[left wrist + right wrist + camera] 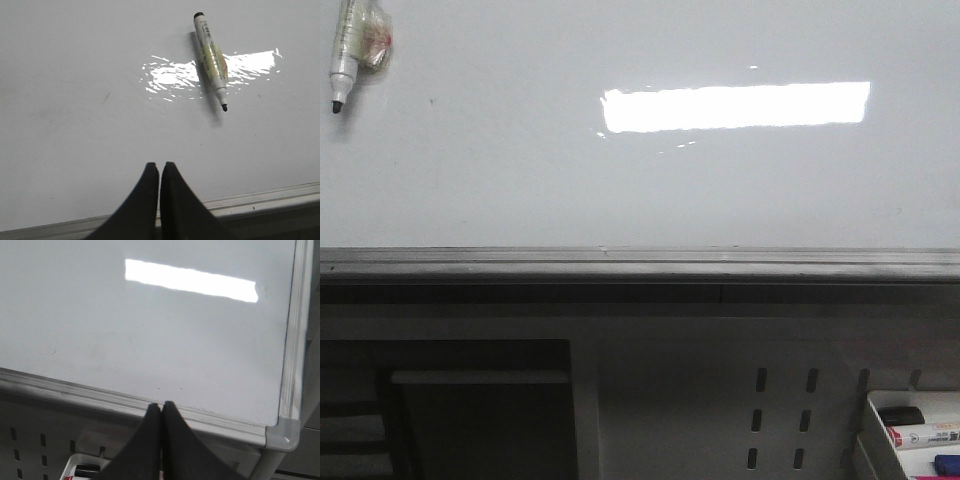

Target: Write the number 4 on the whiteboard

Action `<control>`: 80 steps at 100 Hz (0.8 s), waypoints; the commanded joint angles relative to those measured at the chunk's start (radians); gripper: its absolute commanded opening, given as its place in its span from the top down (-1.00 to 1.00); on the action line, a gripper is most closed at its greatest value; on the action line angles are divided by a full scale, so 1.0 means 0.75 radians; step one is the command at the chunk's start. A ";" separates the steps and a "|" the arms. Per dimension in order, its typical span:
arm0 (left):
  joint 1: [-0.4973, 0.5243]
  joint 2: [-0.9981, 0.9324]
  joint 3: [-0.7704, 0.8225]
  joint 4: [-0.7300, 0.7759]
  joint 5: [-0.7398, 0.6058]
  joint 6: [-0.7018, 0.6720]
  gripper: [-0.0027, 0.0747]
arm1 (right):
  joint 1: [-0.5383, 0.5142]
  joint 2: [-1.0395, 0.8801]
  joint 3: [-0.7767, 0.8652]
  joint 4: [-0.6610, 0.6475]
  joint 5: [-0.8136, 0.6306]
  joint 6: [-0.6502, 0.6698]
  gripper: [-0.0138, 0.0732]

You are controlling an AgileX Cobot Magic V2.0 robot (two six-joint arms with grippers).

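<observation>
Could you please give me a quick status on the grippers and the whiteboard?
Left gripper shut, empty. Right gripper shut, empty. Whiteboard blank, no 4 yet; uncapped marker lying on it. Nothing in the way.

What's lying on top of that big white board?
A single uncapped marker lies on the whiteboard, near its far left. No number 4 is drawn yet; only glare shows. Nothing is covered.

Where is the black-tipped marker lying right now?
The marker lies uncapped on the whiteboard, at the far left in the front view, left of the glare; neither end effector touches it.
</observation>
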 commanded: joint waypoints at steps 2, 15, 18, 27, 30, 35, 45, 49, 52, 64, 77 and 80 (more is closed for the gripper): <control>0.003 -0.036 0.036 -0.002 -0.089 -0.016 0.98 | -0.006 -0.021 0.030 -0.008 -0.107 0.002 0.83; 0.003 -0.036 0.036 -0.002 -0.089 -0.016 0.98 | -0.006 -0.021 0.030 -0.008 -0.107 0.002 0.83; 0.003 -0.036 0.036 -0.002 -0.089 -0.016 0.98 | -0.006 -0.021 0.030 -0.008 -0.107 0.002 0.83; 0.003 -0.036 0.036 -0.002 -0.095 -0.016 0.98 | -0.006 -0.021 0.030 -0.008 -0.107 0.002 0.83; 0.003 -0.036 0.036 -0.002 -0.094 -0.016 0.98 | -0.006 -0.021 0.030 -0.008 -0.107 0.002 0.83; 0.003 -0.036 0.036 -0.002 -0.095 -0.016 0.98 | -0.006 -0.021 0.030 0.003 -0.107 0.002 0.83; 0.003 -0.036 0.036 -0.002 -0.095 -0.016 0.98 | -0.006 -0.021 0.030 0.071 -0.107 0.002 0.83; 0.003 -0.036 0.036 -0.002 -0.095 -0.016 0.98 | -0.006 -0.021 0.030 0.095 -0.107 0.002 0.83; 0.003 -0.036 0.036 -0.004 -0.095 -0.016 0.98 | -0.006 -0.021 0.030 0.117 -0.111 0.002 0.83; 0.003 -0.036 0.036 -0.004 -0.095 -0.016 0.98 | -0.006 -0.021 0.030 0.174 -0.132 0.002 0.83; 0.003 -0.036 0.036 -0.082 -0.092 -0.016 0.98 | -0.006 -0.021 0.030 0.214 -0.141 0.002 0.83; 0.003 -0.036 0.036 -0.124 -0.092 -0.016 0.98 | -0.006 -0.021 0.030 0.251 -0.145 0.002 0.83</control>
